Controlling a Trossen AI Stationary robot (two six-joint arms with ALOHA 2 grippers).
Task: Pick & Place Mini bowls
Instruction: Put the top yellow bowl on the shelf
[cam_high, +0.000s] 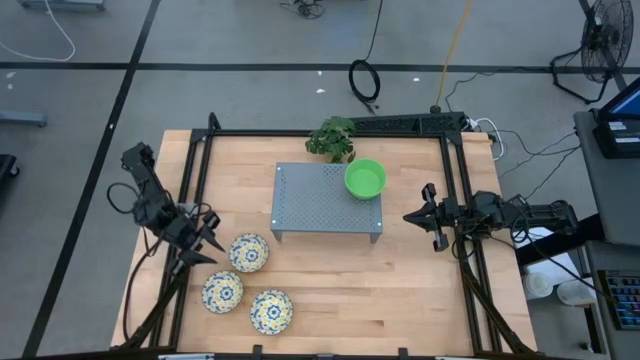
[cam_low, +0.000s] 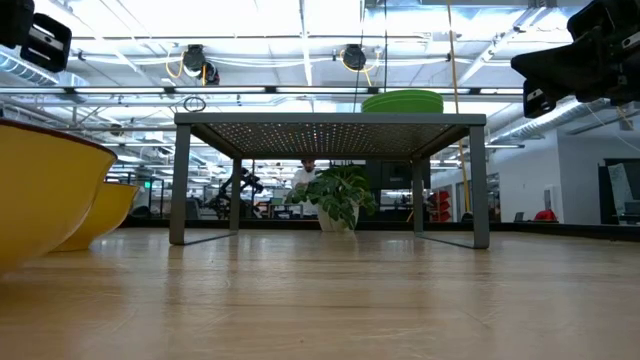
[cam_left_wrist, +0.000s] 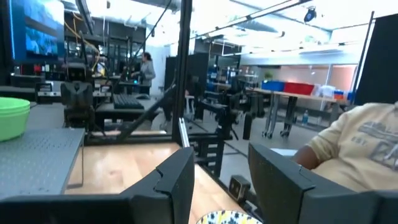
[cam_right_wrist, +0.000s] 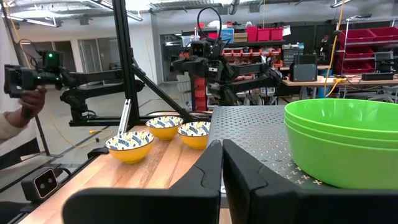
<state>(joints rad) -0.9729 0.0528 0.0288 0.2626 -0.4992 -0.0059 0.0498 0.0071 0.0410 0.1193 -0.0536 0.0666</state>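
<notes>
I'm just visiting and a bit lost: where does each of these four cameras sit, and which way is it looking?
High view: overhead, straight down on the table; both arms show.
Low view: at tabletop height, looking under the metal stand; arm parts at the upper corners.
Left wrist view: on the left arm, past its open end effector toward the room.
Right wrist view: on the right arm, past its shut end effector at the patterned bowls.
All four share the stacked green bowls.

Grey floor (cam_high: 250, 110), bright ceiling lights (cam_low: 300, 20), workshop shelving (cam_right_wrist: 367, 43).
</notes>
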